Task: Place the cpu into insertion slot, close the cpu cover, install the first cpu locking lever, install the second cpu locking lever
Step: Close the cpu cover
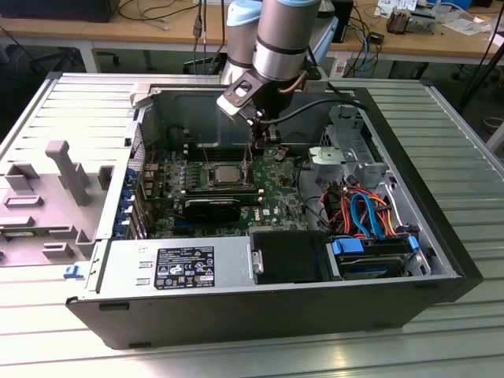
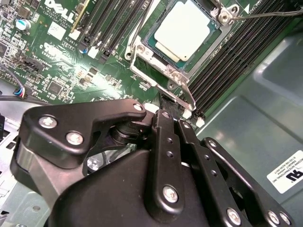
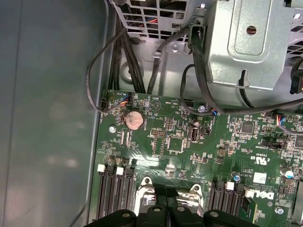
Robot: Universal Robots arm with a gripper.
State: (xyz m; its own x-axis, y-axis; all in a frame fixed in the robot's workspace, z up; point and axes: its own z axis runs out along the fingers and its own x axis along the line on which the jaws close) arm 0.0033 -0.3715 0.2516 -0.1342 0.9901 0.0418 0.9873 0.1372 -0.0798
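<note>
The gripper (image 1: 261, 148) hangs low over the green board, its two claws pressed together and holding nothing. The cpu (image 2: 183, 29) sits in the insertion slot (image 2: 134, 51), just to the exterior view's left of the claw tip, with the cpu cover (image 2: 158, 79) raised open beside it. Long black slots (image 2: 232, 61) crowd both sides, and there is open room above.

Your arm (image 1: 282, 39): silver-grey tube, pale blue joint cap, black cable (image 1: 315, 109) at the wrist. Your gripper (image 2: 171, 116): black linkage bars, silver screw heads, possibly matte plastic.
</note>
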